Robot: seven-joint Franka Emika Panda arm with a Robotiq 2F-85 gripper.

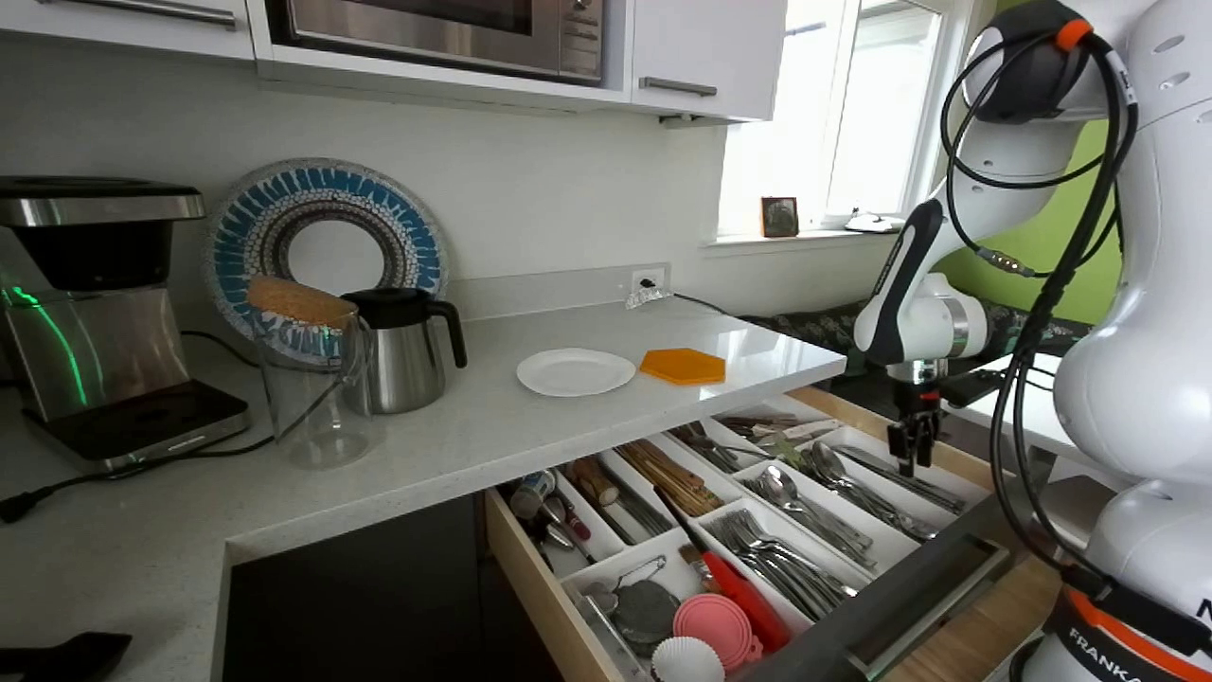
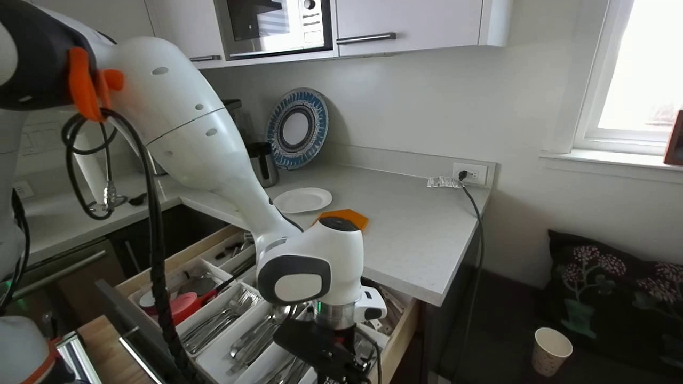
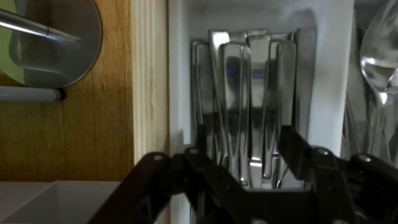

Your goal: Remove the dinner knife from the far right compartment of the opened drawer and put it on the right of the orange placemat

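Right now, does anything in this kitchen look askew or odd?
Yes: on the counter, a brown, cork-like piece at the mouth of a clear glass jar looks tilted rather than level. I see no spill.

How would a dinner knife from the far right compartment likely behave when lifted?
Such a dinner knife is probably stiff: it looks straight and metallic. Its smooth, shiny surface could slip in the pincer. Lying close among similar knives, it may nudge its neighbours.

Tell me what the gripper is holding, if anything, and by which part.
Nothing is held: in the wrist view the gripper is open over the knives, its jaws apart and no knife clamped between them.
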